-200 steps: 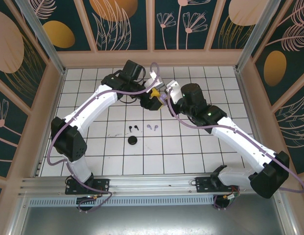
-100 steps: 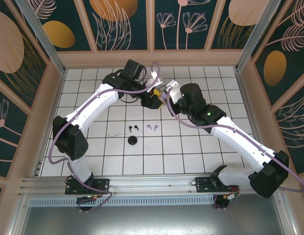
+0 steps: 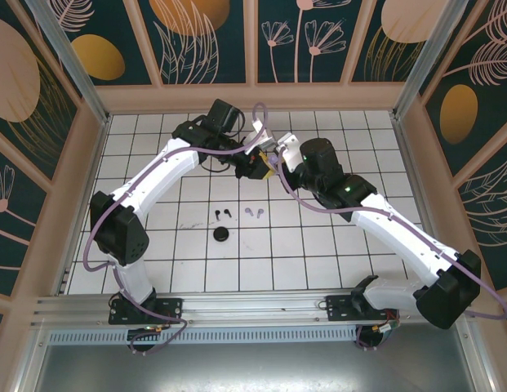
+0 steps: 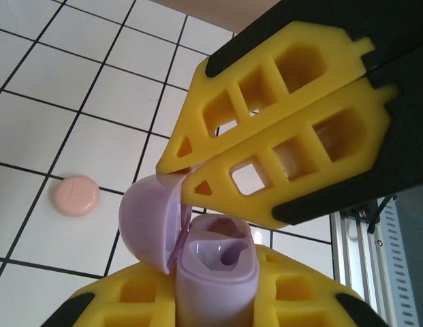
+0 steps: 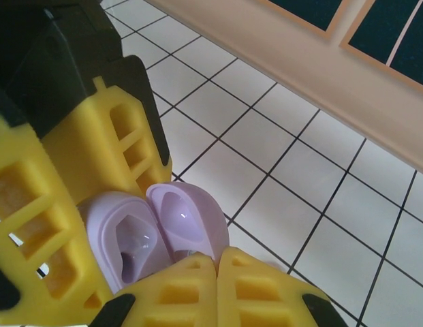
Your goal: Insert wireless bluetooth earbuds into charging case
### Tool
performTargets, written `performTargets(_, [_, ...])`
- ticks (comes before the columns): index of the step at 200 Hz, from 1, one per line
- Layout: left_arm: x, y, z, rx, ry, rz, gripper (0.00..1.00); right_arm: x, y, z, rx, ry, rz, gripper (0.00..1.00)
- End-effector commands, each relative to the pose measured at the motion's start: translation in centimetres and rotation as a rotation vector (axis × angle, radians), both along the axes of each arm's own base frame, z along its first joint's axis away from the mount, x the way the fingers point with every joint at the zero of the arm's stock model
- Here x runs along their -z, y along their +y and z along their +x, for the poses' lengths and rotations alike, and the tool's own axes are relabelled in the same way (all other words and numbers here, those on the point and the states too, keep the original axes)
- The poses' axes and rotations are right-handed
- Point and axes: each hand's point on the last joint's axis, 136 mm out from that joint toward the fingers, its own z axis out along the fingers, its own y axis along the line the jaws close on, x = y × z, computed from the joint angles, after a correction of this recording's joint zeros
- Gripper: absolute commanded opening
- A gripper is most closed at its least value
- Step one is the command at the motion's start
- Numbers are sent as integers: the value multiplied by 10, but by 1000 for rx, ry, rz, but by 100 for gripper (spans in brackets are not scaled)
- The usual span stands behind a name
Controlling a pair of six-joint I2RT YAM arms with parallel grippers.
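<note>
Top external: lilac earbuds lay on tiles, 6 o'clock of both grippers. Left gripper clamped lilac case; right gripper fingers pressed together, pinching lid. Step: holding case open, sockets looked empty. Next probably: free right gripper, fetch earbud.

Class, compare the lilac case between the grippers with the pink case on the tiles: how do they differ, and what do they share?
The lilac case is open, lid raised; the pink case is shut. The lilac case is gripped, body in the left gripper, lid rim at the right gripper tips; the pink case lies flat on a tile, untouched. Both are small rounded pastel cases.
</note>
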Motion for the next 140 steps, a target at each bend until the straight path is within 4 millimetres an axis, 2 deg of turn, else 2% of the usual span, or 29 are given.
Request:
performTargets(1, [4,-1,6,8,-7,10,11,-21,9,-1,-25,-32,38,0])
performTargets(21, [7,-1,6,8,-4,11,0,-22,9,-1,-24,-32,41,0])
performTargets(140, [10,-1,9,-21,-40,-23,0,-28,8,1,-10,-44,59,0])
